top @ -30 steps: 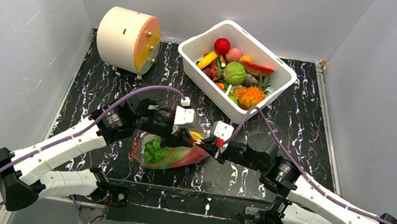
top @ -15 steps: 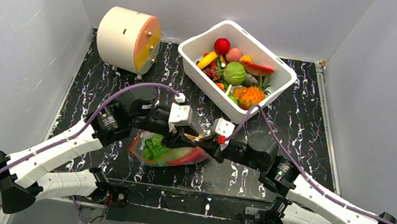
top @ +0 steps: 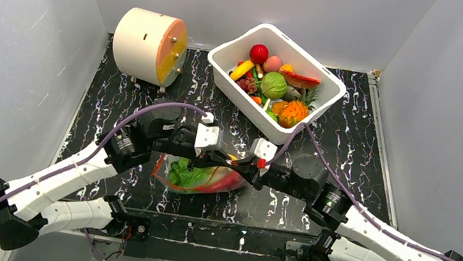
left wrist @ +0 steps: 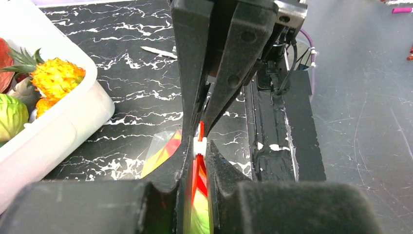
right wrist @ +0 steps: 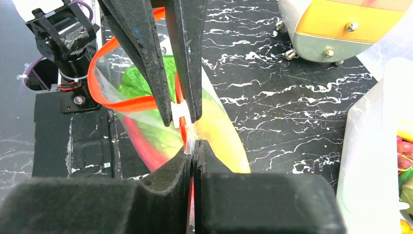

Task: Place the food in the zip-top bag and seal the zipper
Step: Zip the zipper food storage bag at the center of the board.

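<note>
Black marble-patterned tabletop [top: 354,144] sits inside grey walls. Seen from above, a cream cylinder [top: 147,45] with an orange face is at 11 o'clock and a white tub [top: 241,100] at 1 o'clock. The tub holds loose food [top: 275,84], among it a red ball [top: 259,53], a yellow banana [top: 241,70] and an orange pineapple [top: 293,111]. At 6 o'clock, just ahead of the arm bases, lies the zip-top bag [top: 195,180], with leafy greens [top: 187,175] at its 9 o'clock end and a red piece [top: 227,183] at its 3 o'clock end; the right wrist view also shows a yellow piece [right wrist: 214,131] inside. Both arms reach inward and meet nose to nose over the bag's 1 o'clock corner. The left gripper [left wrist: 198,153] is clenched on the zipper [right wrist: 126,104], its fingers pinching the strip at a small white slider [right wrist: 179,111]. The right gripper [right wrist: 193,146] is pressed tight on the same strip, its jaws closed flat against each other just beside the slider, tips nearly touching those of the left. In the right wrist view, the zipper bows apart in a loop toward 9 o'clock from the slider, so the mouth there gapes unsealed over the greens.
</note>
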